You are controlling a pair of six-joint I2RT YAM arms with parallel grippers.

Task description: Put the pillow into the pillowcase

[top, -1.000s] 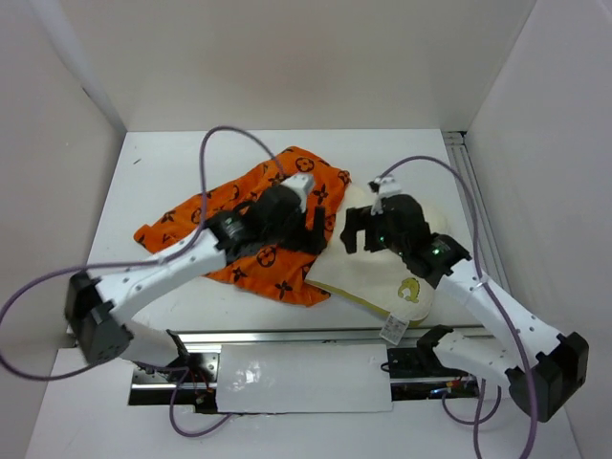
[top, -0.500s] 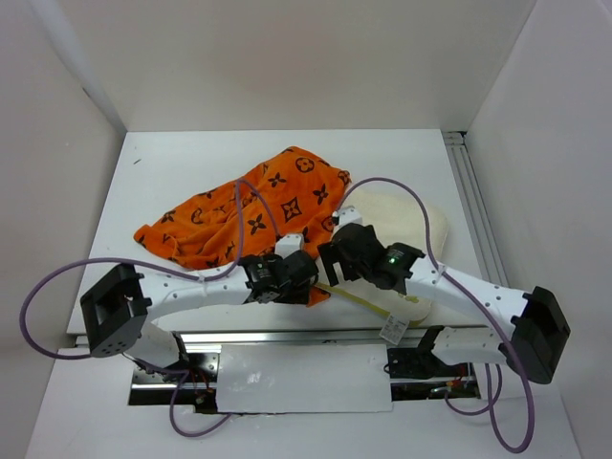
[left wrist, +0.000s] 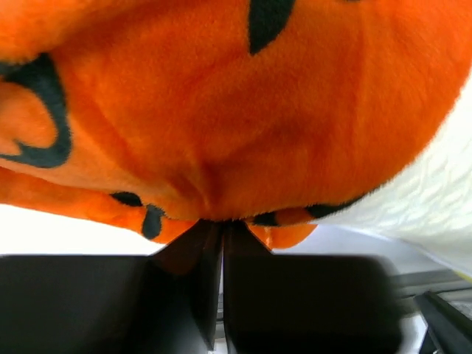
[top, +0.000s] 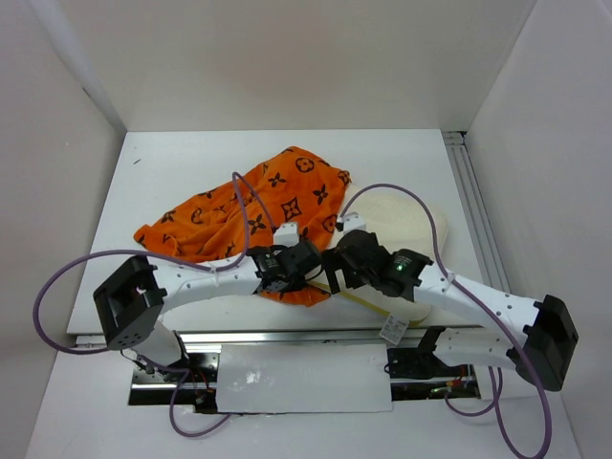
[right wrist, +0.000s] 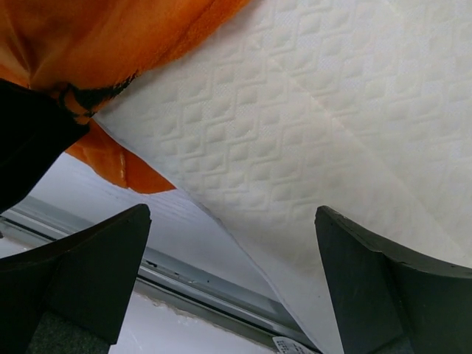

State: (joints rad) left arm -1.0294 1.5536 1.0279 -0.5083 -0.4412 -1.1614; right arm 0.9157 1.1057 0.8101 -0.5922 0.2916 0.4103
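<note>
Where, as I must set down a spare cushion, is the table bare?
Bare table runs along the back wall, beyond the pillowcase and pillow, and down the left edge beside the pillowcase. Crowded: near centre, where the left gripper pinches the pillowcase beside the open right gripper.

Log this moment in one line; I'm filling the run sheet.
left gripper: shut on pillowcase edge | right gripper: open, at pillow edge | pillow: outside pillowcase
</note>
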